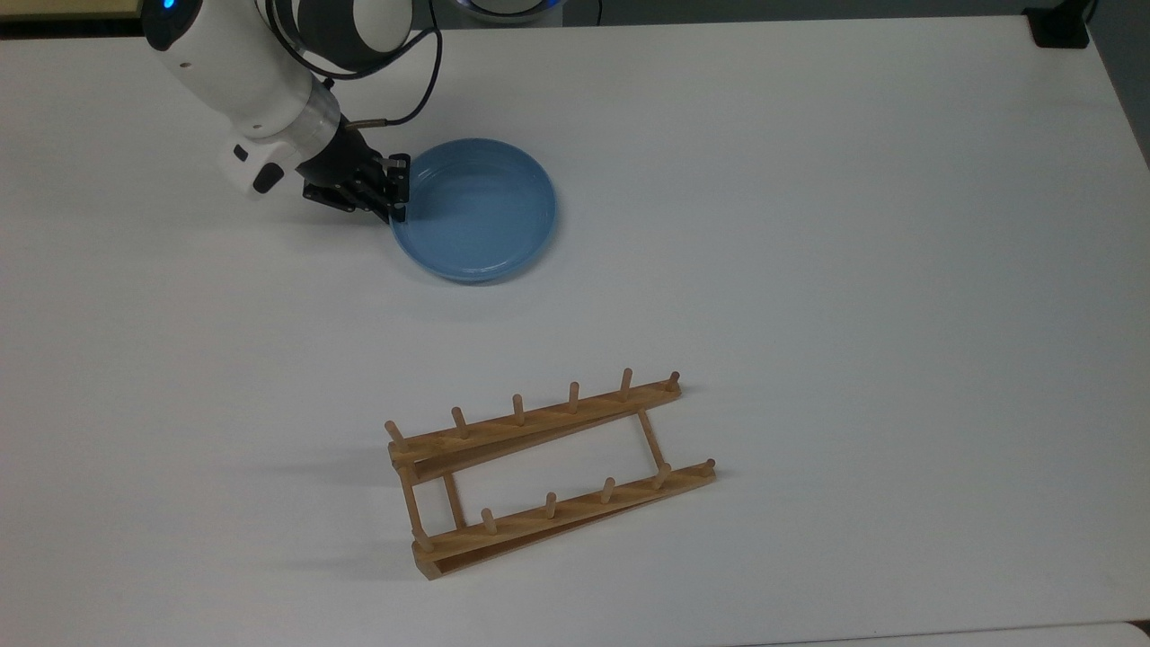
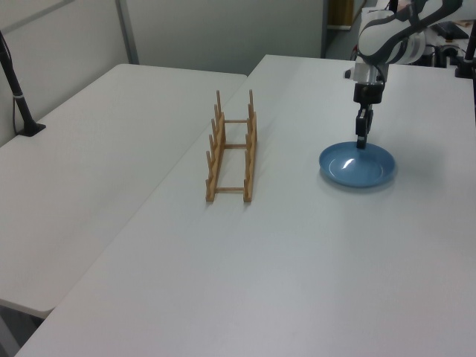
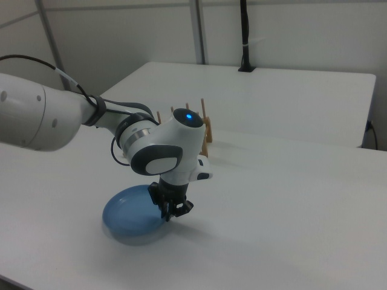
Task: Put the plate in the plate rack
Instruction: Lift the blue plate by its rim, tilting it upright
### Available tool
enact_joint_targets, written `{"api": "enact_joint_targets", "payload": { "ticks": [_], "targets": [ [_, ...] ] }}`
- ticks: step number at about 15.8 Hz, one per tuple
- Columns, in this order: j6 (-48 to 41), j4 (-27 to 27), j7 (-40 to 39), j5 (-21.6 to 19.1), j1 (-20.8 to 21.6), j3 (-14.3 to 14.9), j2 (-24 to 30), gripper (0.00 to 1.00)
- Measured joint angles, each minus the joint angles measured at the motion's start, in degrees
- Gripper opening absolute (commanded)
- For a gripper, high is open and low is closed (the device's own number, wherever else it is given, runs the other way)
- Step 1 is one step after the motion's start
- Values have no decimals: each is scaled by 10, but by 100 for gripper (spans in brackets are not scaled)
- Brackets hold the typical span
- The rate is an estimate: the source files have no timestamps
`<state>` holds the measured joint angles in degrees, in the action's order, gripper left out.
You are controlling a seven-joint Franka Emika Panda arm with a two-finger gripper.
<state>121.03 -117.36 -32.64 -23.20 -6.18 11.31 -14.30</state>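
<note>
The light-blue plate (image 1: 476, 211) lies on the white table at the top view's upper left. My gripper (image 1: 398, 207) stands at the plate's left rim, fingers pinched together on that rim. In the left view the gripper (image 2: 361, 142) points straight down onto the far edge of the plate (image 2: 358, 165). The right view has the gripper (image 3: 172, 212) at the right edge of the plate (image 3: 130, 220). The wooden plate rack (image 1: 539, 419) sits apart from the plate, lower in the top view, with nothing between its pegs. It also appears in the left view as the plate rack (image 2: 251, 160).
The white table (image 1: 809, 225) is bare between plate and rack. A second table (image 2: 89, 149) adjoins it on the left view's left, with a black pole (image 2: 18, 97) clamped to its edge. The rack's pegs (image 3: 207, 128) peek out behind the arm in the right view.
</note>
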Motion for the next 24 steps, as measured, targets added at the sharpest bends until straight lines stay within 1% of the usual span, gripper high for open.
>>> {"api": "enact_joint_targets", "payload": {
  "ticks": [4, 7, 11, 15, 16, 19, 22, 24],
  "targets": [
    [9, 3, -1, 0, 3, 0, 0, 0],
    [7, 23, -1, 0, 3, 0, 1, 0],
    [-36, 86, 14, 0, 3, 0, 8, 0],
    [-71, 183, 50, 1, 8, -3, 20, 0],
    [-76, 210, 52, 9, 13, -3, 23, 0],
    [-82, 289, 65, 67, 30, -6, 31, 0],
    [-83, 345, 66, 111, 41, -7, 36, 0],
    [-83, 373, 64, 143, 53, -7, 36, 0]
  ]
}}
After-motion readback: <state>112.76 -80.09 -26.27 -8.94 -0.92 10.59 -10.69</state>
